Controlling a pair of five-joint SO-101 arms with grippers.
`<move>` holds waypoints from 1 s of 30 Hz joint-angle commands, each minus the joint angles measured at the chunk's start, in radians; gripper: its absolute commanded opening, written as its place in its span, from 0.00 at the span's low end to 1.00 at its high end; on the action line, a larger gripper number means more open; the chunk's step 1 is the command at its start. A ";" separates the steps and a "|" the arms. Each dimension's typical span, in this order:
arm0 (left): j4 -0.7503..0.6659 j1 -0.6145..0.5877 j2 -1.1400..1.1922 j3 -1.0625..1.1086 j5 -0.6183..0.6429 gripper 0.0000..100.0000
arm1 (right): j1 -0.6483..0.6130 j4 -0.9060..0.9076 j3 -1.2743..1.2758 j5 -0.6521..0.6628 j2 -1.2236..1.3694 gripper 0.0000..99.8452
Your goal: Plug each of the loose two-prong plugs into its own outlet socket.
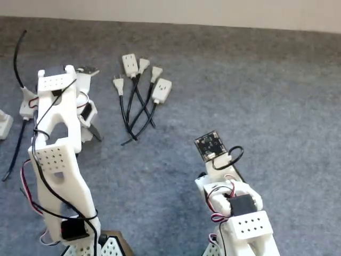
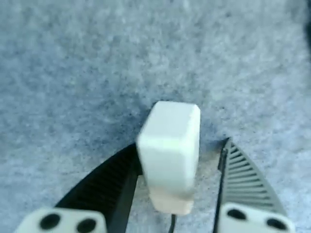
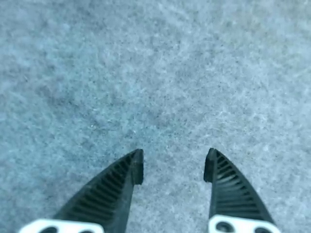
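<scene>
Plugs [image 1: 118, 84] with two prongs lie loose in a small cluster with white outlet sockets [image 1: 161, 89] on the grey, felt-like table [image 1: 277, 80]. Their black cords [image 1: 139, 109] fan together toward one point. In the high view three plugs and two sockets can be counted, none of them joined. The cluster sits near the left end effector [image 2: 181, 145], on the side toward the right arm [image 1: 245, 218], and apart from it.

The left arm [image 1: 56, 160] stretches out over the table with its end effector low over the surface. Its jaws stand moderately wide on either side of a white block [image 2: 170, 145], a connector body with a thin dark cord leaving its near end. One black ribbed finger [image 2: 116, 179] lies against the block's side. The other finger [image 2: 240, 170] stands just beside it, with a strip of table showing between them, so the block is not clamped. Whether this block is a plug or a socket cannot be told.

The right end effector [image 3: 172, 165] hangs over bare table, jaws partly open and holding nothing. The cluster lies well ahead of it.
</scene>
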 commanded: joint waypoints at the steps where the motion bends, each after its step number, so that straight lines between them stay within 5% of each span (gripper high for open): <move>1: 0.026 -0.008 -0.004 -0.053 -0.005 0.16 | -0.007 -0.016 -0.007 0.014 0.013 0.20; 6: 0.110 -0.008 -0.008 -0.176 -0.029 0.00 | -0.007 -0.016 -0.007 0.014 0.013 0.20; 9: 0.114 0.016 -0.085 -0.107 -0.123 0.00 | -0.007 -0.016 -0.007 0.014 0.013 0.20; 23: 0.110 0.522 -0.951 0.970 -0.549 0.00 | -0.007 -0.018 -0.007 0.014 0.013 0.20; 30: -0.103 0.568 -1.003 1.254 -0.678 0.01 | -0.007 -0.018 -0.007 0.014 0.013 0.20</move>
